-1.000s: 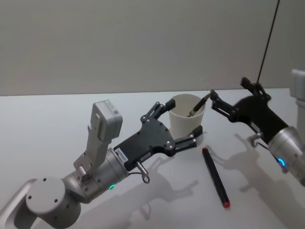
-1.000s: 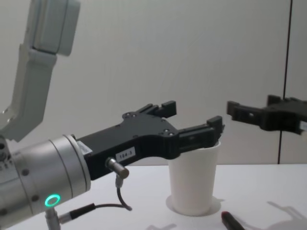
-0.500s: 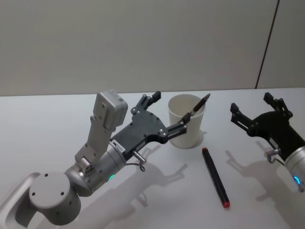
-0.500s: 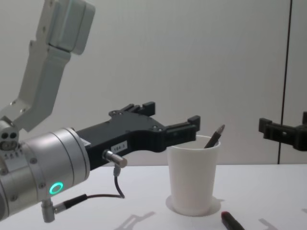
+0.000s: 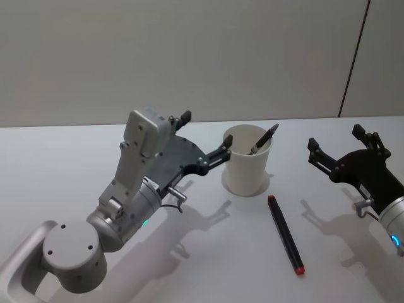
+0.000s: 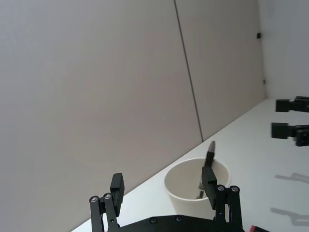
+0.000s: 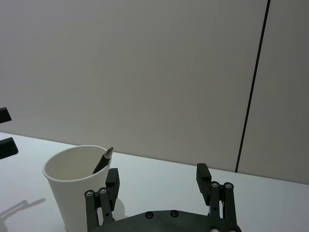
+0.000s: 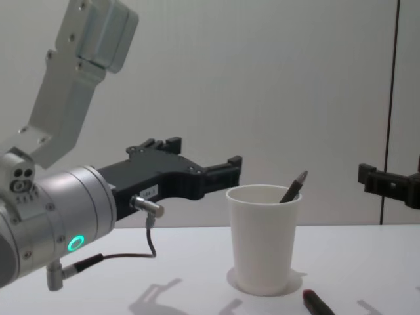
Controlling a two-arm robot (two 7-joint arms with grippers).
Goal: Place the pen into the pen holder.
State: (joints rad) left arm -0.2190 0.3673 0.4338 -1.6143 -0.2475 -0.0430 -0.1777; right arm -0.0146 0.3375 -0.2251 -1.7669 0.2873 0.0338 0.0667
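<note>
The pen holder (image 5: 247, 165), a white paper cup, stands upright at mid-table. A dark pen (image 5: 264, 139) leans inside it, tip above the rim; it shows too in the chest view (image 8: 294, 187) and both wrist views (image 6: 210, 151) (image 7: 102, 161). A second pen (image 5: 285, 233), black with a red end, lies on the table in front of the cup. My left gripper (image 5: 206, 134) hangs open just left of the cup, clear of it. My right gripper (image 5: 334, 139) is open and empty, well to the cup's right.
The white table (image 5: 76, 164) runs back to a plain grey wall. The left arm's grey wrist housing (image 5: 146, 136) rises above the table left of the cup. There is bare tabletop between the cup and my right gripper.
My right gripper drew back to the right from the cup's rim, leaving the dark pen inside. My left gripper came off the cup's sides and pulled back to the left.
</note>
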